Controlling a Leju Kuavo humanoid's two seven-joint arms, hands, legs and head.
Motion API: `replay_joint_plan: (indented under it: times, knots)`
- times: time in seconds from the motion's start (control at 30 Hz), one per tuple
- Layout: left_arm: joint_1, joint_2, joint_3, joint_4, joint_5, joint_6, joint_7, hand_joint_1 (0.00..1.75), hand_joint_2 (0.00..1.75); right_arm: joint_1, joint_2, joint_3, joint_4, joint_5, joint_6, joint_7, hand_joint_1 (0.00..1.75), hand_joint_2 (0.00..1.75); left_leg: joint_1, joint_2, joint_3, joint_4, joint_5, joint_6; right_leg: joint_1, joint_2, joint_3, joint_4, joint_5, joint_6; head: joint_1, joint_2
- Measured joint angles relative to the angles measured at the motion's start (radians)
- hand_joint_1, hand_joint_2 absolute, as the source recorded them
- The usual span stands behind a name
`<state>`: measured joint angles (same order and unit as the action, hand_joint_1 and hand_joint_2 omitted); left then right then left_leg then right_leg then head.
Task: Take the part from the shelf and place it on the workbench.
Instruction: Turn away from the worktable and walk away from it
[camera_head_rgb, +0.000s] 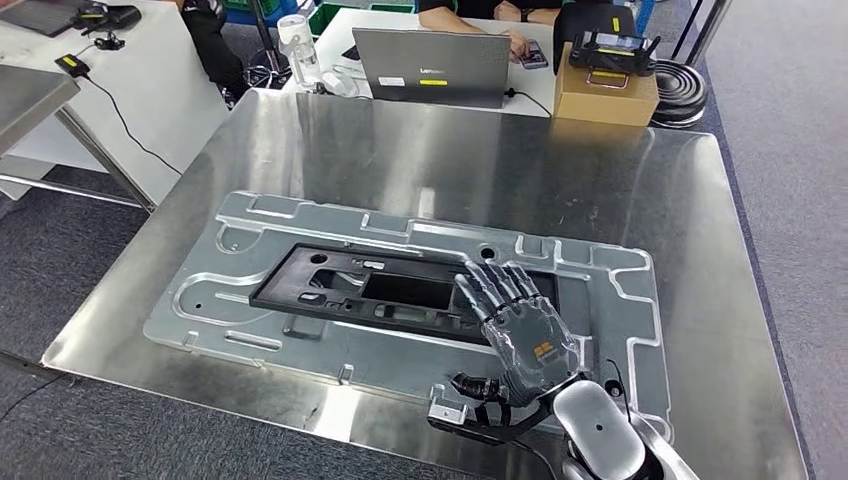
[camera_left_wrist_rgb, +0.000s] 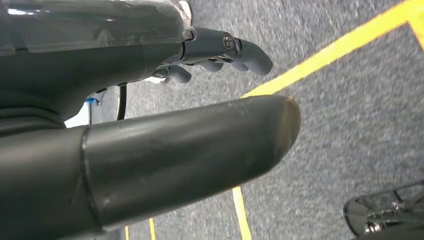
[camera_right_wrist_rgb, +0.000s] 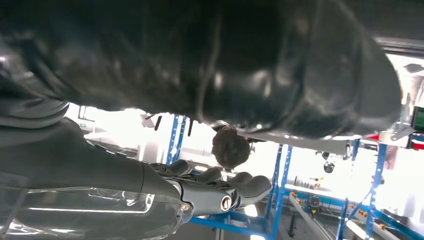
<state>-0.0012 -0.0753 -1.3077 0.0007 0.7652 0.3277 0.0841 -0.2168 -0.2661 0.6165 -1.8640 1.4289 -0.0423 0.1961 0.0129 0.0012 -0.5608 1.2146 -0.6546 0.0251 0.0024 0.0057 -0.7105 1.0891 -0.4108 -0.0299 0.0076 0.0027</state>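
A long black frame-shaped part (camera_head_rgb: 380, 295) lies flat on an embossed silver plate (camera_head_rgb: 240, 300) on the steel workbench (camera_head_rgb: 400, 160). My right hand (camera_head_rgb: 520, 325) is over the part's right end. Its fingers are stretched out and apart across the black frame, and its thumb points left below the frame; nothing is gripped. In the right wrist view the right hand's fingers (camera_right_wrist_rgb: 220, 192) reach out straight under a dark glossy surface. My left hand (camera_left_wrist_rgb: 150, 125) hangs over grey carpet with yellow lines, its thumb and fingers extended and holding nothing.
Behind the workbench a white table carries a grey laptop (camera_head_rgb: 430, 65) and a cardboard box (camera_head_rgb: 605, 95) with a black controller on top. A person (camera_head_rgb: 480, 12) sits behind the laptop. Another white table (camera_head_rgb: 150, 70) stands at the far left. Coiled cable (camera_head_rgb: 685, 90) lies at the far right.
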Motion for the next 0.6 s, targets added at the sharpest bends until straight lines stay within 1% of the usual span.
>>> replay_joint_plan:
  times: [0.03,0.07,0.1,0.13,0.17,0.2,0.23,0.27,0.3,0.33,0.37,0.4,0.43,0.47,0.5,0.53,0.57,0.6]
  knots:
    - [-0.001,0.001,0.000,0.000,0.000,0.000,0.000,0.00,0.00,0.004,0.000,0.000,-0.003,-0.001,-0.007,0.001,0.00,0.00,-0.014,-0.002,0.049,-0.076,0.018,0.025,0.005,0.000,-0.007,-0.002,0.011,-0.002,0.000,0.000]
    - [-0.003,0.002,0.000,0.000,0.000,0.000,0.000,0.00,0.00,0.008,0.000,0.000,-0.006,-0.002,-0.012,0.001,0.00,0.00,-0.025,-0.003,0.086,-0.140,0.035,0.047,0.009,0.000,-0.010,-0.008,0.022,-0.002,0.001,0.000]
    - [-0.004,0.004,0.000,0.000,0.000,0.001,-0.001,0.00,0.00,0.012,-0.001,0.000,-0.008,-0.002,-0.017,0.002,0.00,0.00,-0.034,-0.004,0.107,-0.182,0.048,0.063,0.009,0.000,-0.010,-0.014,0.033,0.002,0.001,0.000]
    - [-0.005,0.005,0.000,0.001,0.000,0.001,-0.001,0.00,0.00,0.015,-0.001,0.000,-0.010,-0.002,-0.020,0.002,0.00,0.00,-0.040,-0.005,0.111,-0.201,0.058,0.072,0.005,-0.001,-0.010,-0.022,0.045,0.008,0.001,0.000]
    - [-0.006,0.004,0.000,0.000,0.000,0.002,-0.001,0.00,0.00,0.018,-0.001,0.000,-0.011,-0.002,-0.022,0.002,0.00,0.00,-0.042,-0.004,0.107,-0.206,0.073,0.074,0.003,-0.001,-0.007,-0.033,0.058,0.015,0.001,0.000]
    - [-0.005,0.003,0.000,0.000,0.000,0.002,-0.002,0.00,0.00,0.022,-0.002,0.000,-0.013,-0.002,-0.027,0.003,0.00,0.00,-0.043,-0.003,0.104,-0.217,0.091,0.075,0.002,0.000,-0.006,-0.048,0.074,0.023,0.000,0.000]
    - [-0.005,0.002,0.000,0.000,0.001,0.003,-0.002,0.00,0.00,0.029,-0.003,-0.001,-0.016,-0.001,-0.035,0.006,0.00,0.00,-0.041,-0.001,0.101,-0.234,0.114,0.071,0.001,0.001,-0.006,-0.057,0.076,0.027,0.000,0.000]
    - [-0.005,0.001,0.000,0.000,0.001,0.004,-0.003,0.00,0.00,0.039,-0.004,-0.002,-0.020,0.002,-0.049,0.010,0.00,0.00,-0.038,0.000,0.096,-0.251,0.140,0.068,0.002,0.002,-0.010,-0.053,0.055,0.032,0.000,0.000]
    - [-0.004,0.000,0.000,0.000,0.002,0.005,-0.004,0.00,0.00,0.052,-0.005,-0.004,-0.026,0.008,-0.069,0.014,0.00,0.00,-0.033,0.003,0.086,-0.266,0.165,0.062,0.001,0.002,-0.017,-0.027,0.011,0.037,0.001,0.000]
    - [-0.003,0.000,0.000,0.000,0.004,0.007,-0.005,0.00,0.00,0.071,-0.005,-0.008,-0.034,0.015,-0.093,0.017,0.00,0.00,-0.029,0.005,0.074,-0.274,0.184,0.055,-0.003,0.001,-0.027,0.021,-0.051,0.042,0.001,0.000]
    - [-0.001,-0.001,0.000,0.000,0.006,0.008,-0.007,0.00,0.00,0.094,-0.005,-0.013,-0.044,0.023,-0.120,0.019,0.00,0.00,-0.027,0.006,0.057,-0.275,0.199,0.052,-0.008,0.000,-0.034,0.082,-0.106,0.048,0.001,0.000]
    - [0.000,-0.003,0.000,0.000,0.007,0.010,-0.009,0.00,0.00,0.121,-0.005,-0.020,-0.056,0.028,-0.151,0.019,0.00,0.00,-0.026,0.007,0.039,-0.271,0.210,0.047,-0.013,-0.001,-0.036,0.140,-0.139,0.054,0.001,0.000]
    - [0.001,-0.005,0.000,0.000,0.009,0.011,-0.011,0.00,0.00,0.151,-0.005,-0.028,-0.069,0.031,-0.183,0.019,0.00,0.00,-0.025,0.007,0.019,-0.264,0.220,0.042,-0.017,-0.002,-0.029,0.180,-0.144,0.060,0.001,0.000]
    - [0.001,-0.007,0.000,0.000,0.010,0.013,-0.013,0.00,0.00,0.183,-0.005,-0.038,-0.085,0.032,-0.218,0.019,0.00,0.00,-0.023,0.008,-0.002,-0.255,0.228,0.038,-0.020,-0.002,-0.007,0.193,-0.128,0.066,0.001,0.000]
    - [0.002,-0.009,0.000,0.000,0.011,0.015,-0.015,0.00,0.00,0.217,-0.004,-0.049,-0.105,0.032,-0.254,0.018,0.00,0.00,-0.020,0.008,-0.024,-0.242,0.234,0.033,-0.023,-0.003,0.031,0.173,-0.105,0.071,0.001,0.000]
    - [0.002,-0.011,0.000,0.000,0.013,0.018,-0.018,0.00,0.00,0.252,-0.003,-0.062,-0.127,0.033,-0.292,0.016,0.00,0.00,-0.018,0.008,-0.044,-0.226,0.239,0.027,-0.026,-0.005,0.086,0.121,-0.098,0.076,0.001,0.000]
    - [0.003,-0.012,0.000,0.000,0.016,0.021,-0.021,0.00,0.00,0.287,-0.001,-0.076,-0.152,0.033,-0.328,0.014,0.00,0.00,-0.017,0.008,-0.062,-0.209,0.242,0.021,-0.026,-0.006,0.144,0.051,-0.108,0.077,0.001,0.000]
    - [0.004,-0.014,0.000,0.000,0.019,0.025,-0.024,0.00,0.00,0.322,0.000,-0.088,-0.177,0.032,-0.362,0.012,0.00,0.00,-0.017,0.007,-0.073,-0.195,0.243,0.016,-0.024,-0.005,0.186,-0.002,-0.124,0.072,0.000,0.000]
